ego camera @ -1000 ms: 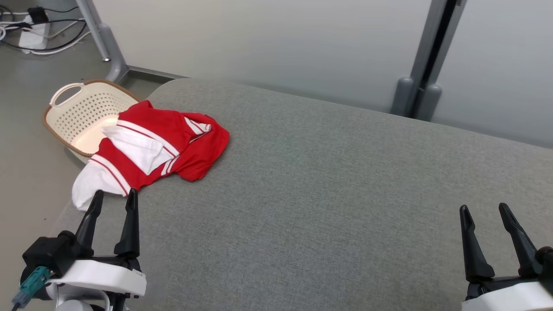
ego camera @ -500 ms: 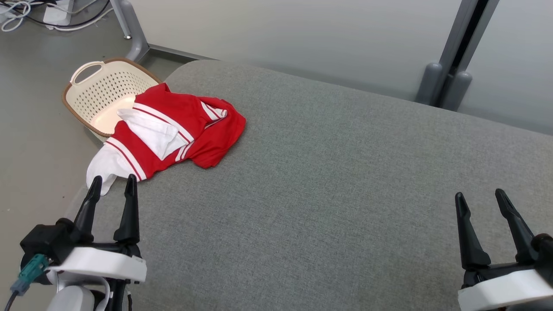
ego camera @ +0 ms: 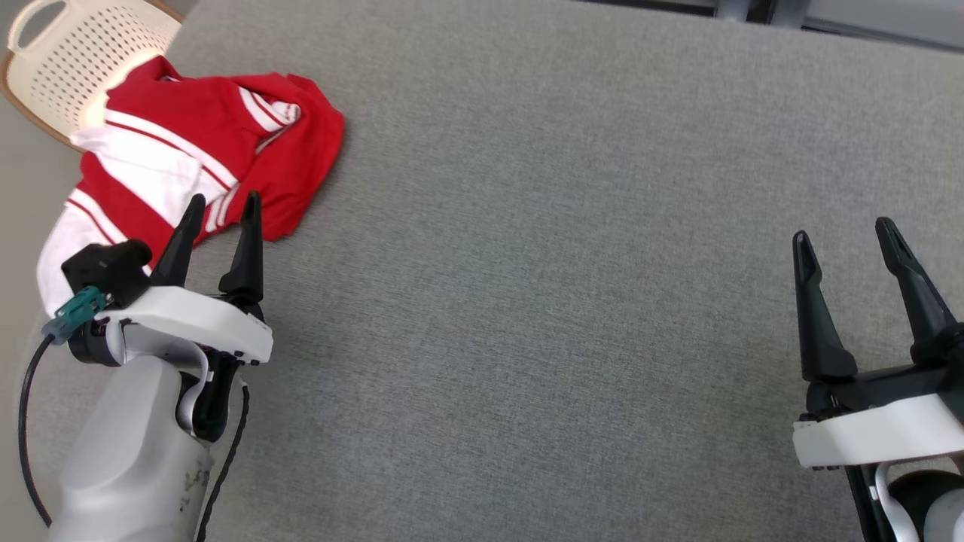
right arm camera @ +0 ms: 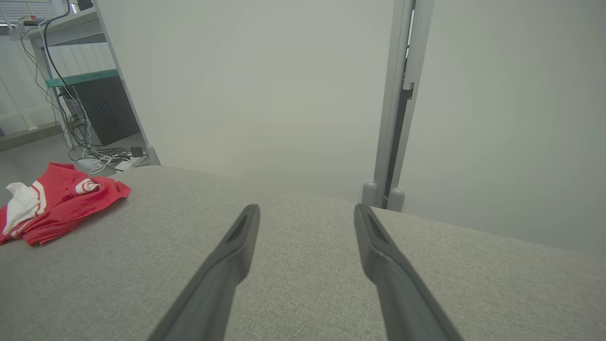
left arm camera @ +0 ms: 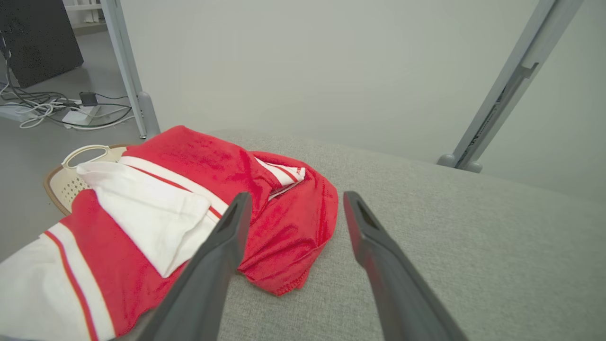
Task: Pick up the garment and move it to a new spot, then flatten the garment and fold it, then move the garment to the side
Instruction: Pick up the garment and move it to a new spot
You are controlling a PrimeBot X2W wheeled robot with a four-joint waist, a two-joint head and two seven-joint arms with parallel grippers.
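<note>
While neither tool has hold of anything, this reads as step one: the reach for pickup. Left gripper (ego camera: 224, 197): fingers spread fairly wide, nothing between them, tips aimed at the near edge of the garment (ego camera: 301, 150). In the head view the tips overlap the cloth. In the left wrist view the red hem lies just ahead of the gap between the fingers. Can't tell if there's contact; it looks like a hover just short. Right gripper (ego camera: 841, 229): equally spread, empty, over bare cushion (ego camera: 542, 286), well apart from the cloth on the opposite side.

Garment: red with white stripes and white panels, crumpled in a heap at the far left corner of the grey cushion, one white end hanging over the left edge. Just beyond it is a cream perforated basket (ego camera: 68, 60) on the floor, partly hidden by the cloth. Further back in the left wrist view are cables (left arm camera: 47, 102) and a pale wall (left arm camera: 284, 71).

Next move, my read: ease the left gripper forward and down so the fingers straddle a raised fold of the red part, then close. Pinch a bunched ridge, not a flat single layer, or the fingers scrape cushion. The overhanging end may drag on the basket rim at lift. Flatten, fold and move aside are not yet begun.
</note>
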